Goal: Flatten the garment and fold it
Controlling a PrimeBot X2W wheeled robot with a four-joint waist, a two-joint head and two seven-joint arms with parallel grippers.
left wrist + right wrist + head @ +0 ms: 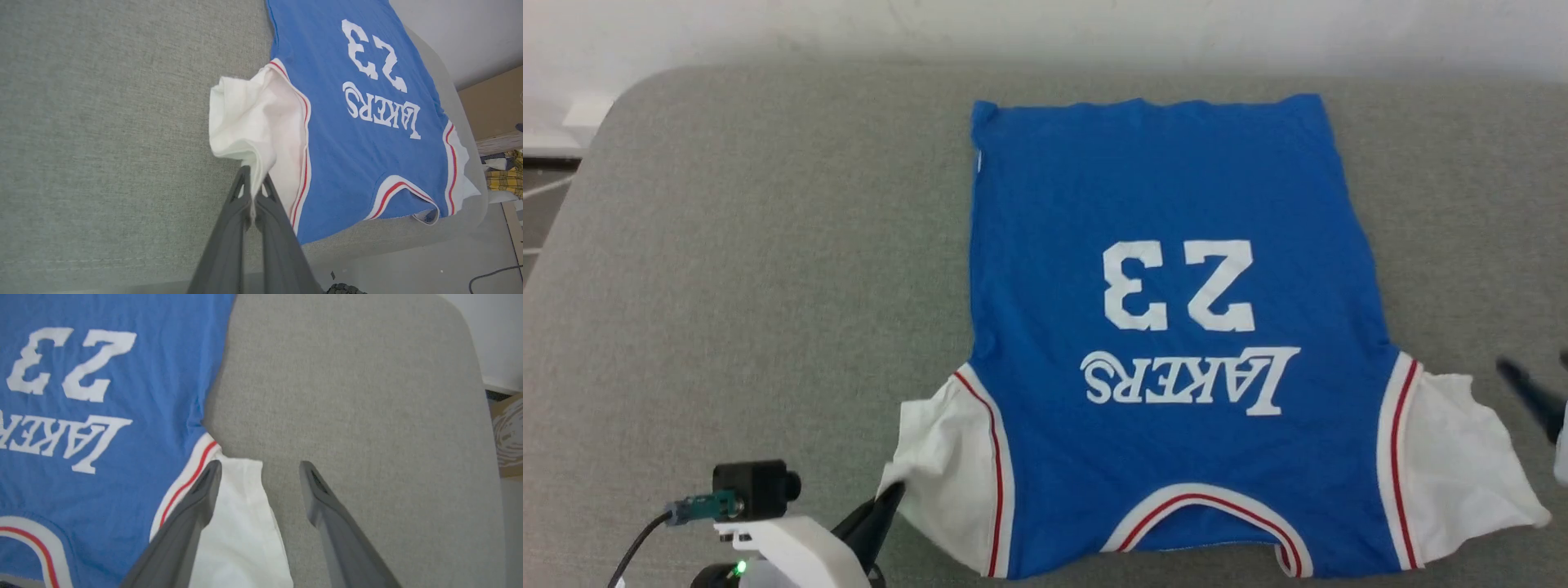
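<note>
Grey worktop (768,245) | garment (1168,204) mostly flat | left hand (254,179) pinches crumpled sleeve (245,118): best drawn outward, low | right hand (259,473) splayed, empty.

My left gripper (255,179) pinches the bunched white sleeve (241,118) at the left side of the garment (359,155), fingers pressed together. The blue body lies lettering-up on the grey surface (102,122), collar toward the near edge.
</note>
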